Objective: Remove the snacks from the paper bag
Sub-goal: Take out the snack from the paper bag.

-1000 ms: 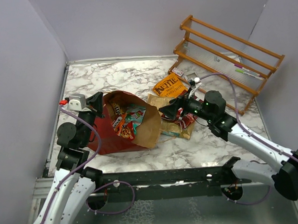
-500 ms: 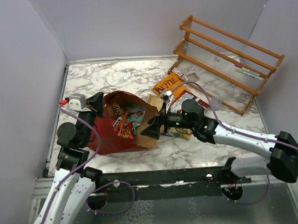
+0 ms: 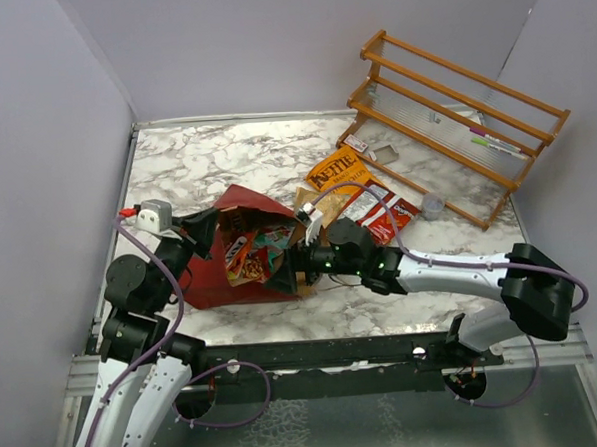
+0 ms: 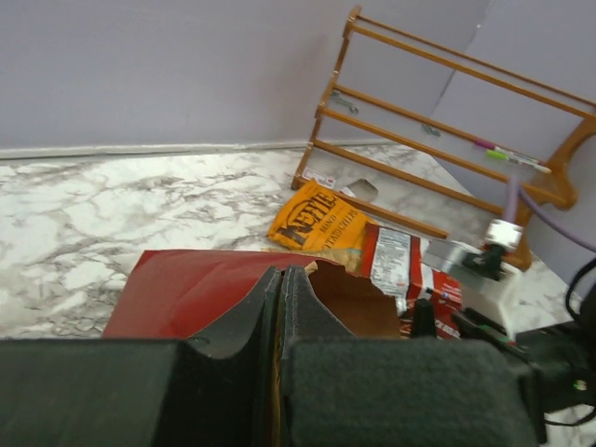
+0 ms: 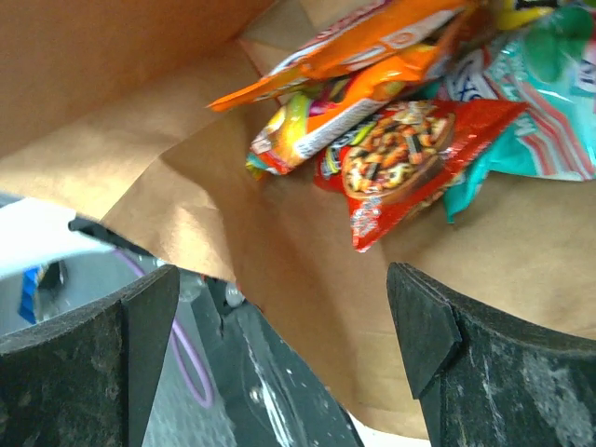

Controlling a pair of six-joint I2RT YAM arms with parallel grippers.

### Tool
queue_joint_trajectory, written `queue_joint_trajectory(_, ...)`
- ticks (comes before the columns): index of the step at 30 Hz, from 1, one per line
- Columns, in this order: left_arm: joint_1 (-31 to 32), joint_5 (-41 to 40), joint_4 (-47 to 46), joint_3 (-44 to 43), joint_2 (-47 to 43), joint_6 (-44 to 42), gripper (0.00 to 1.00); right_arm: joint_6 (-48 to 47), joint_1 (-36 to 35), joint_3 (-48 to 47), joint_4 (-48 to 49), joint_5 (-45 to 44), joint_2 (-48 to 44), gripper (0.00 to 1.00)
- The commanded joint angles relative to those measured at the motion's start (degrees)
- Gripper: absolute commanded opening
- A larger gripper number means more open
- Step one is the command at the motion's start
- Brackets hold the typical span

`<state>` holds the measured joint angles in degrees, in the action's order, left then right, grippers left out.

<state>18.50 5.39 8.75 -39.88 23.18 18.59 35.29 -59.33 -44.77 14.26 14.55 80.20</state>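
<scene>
The paper bag (image 3: 209, 275) lies on its side, dark red outside and brown kraft inside (image 5: 102, 84). My left gripper (image 3: 205, 228) is shut on its upper rim, the paper pinched between the pads (image 4: 281, 276). My right gripper (image 3: 283, 271) is open and empty at the bag's mouth, jaws wide apart (image 5: 282, 279). Inside lie a red pack (image 5: 400, 154), an orange pack (image 5: 363, 42) and a teal pack (image 5: 549, 121). Outside, right of the bag, lie the orange Kettle bag (image 3: 336, 169), a tan bag (image 3: 310, 200) and a red-and-white packet (image 3: 383, 209).
A wooden slatted rack (image 3: 462, 95) stands at the back right, with a small grey cup (image 3: 433, 204) in front of it. The right arm stretches across the table from the right. Grey walls close in the left, back and right.
My right gripper has swung left from the packets by the Kettle bag into the bag's mouth. The left gripper has shifted and the bag's rim has tilted with it.
</scene>
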Motion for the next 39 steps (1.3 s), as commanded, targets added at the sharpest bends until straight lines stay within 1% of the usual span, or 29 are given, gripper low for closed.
queue_joint_trajectory(1,0.0,6.8,1.7,1.4,-1.7,3.6,0.0,13.4,-1.2,1.6,9.3,-10.8,3.5,0.93)
queue_joint_trajectory(4,0.0,8.7,0.9,2.3,-0.8,3.2,0.0,17.6,-1.5,1.1,9.0,-14.2,5.0,0.94)
queue_joint_trajectory(7,0.0,11.3,0.6,2.7,0.3,1.3,0.0,19.7,-1.5,1.9,8.9,-19.1,3.7,0.95)
queue_joint_trajectory(10,0.0,11.5,0.5,3.4,0.4,-1.1,0.0,21.9,-1.4,3.6,10.0,-22.8,2.5,0.95)
queue_joint_trajectory(13,0.0,11.0,-2.1,4.8,-0.2,-2.5,0.0,22.5,-1.5,3.1,10.9,-22.2,3.4,0.94)
queue_joint_trajectory(17,0.0,6.4,-4.0,4.1,-0.7,-5.1,0.0,20.6,-1.5,2.4,10.7,-21.7,4.0,0.93)
queue_joint_trajectory(20,0.0,5.2,-6.0,4.8,-1.3,-6.3,0.0,23.4,-1.5,0.3,6.2,-23.2,5.6,0.93)
queue_joint_trajectory(23,0.0,7.6,-7.6,5.9,-1.1,-6.2,0.0,27.6,-2.0,-2.0,5.8,-24.1,8.6,0.93)
queue_joint_trajectory(28,0.1,9.1,-7.2,5.6,-0.4,-6.8,0.0,33.3,-5.6,-10.6,-0.8,-34.2,14.6,0.95)
queue_joint_trajectory(31,0.4,8.9,-7.0,5.6,-0.6,-7.4,0.0,37.2,-7.6,-12.6,0.1,-37.7,18.2,0.95)
queue_joint_trajectory(34,0.8,9.5,-7.0,5.8,-0.4,-7.6,0.0,36.1,-8.9,-15.9,1.2,-40.5,21.8,0.94)
queue_joint_trajectory(37,1.3,10.1,-7.2,5.8,-0.2,-7.8,0.0,37.9,-10.4,-23.5,-6.1,-41.9,26.9,0.91)
queue_joint_trajectory(38,1.4,10.0,-7.2,5.8,0.0,-7.8,0.0,38.0,-10.3,-25.1,-8.2,-42.0,28.0,0.85)
queue_joint_trajectory(39,1.4,9.7,-7.1,5.7,0.1,-7.9,0.0,38.0,-10.4,-25.7,-9.1,-42.0,28.8,0.75)
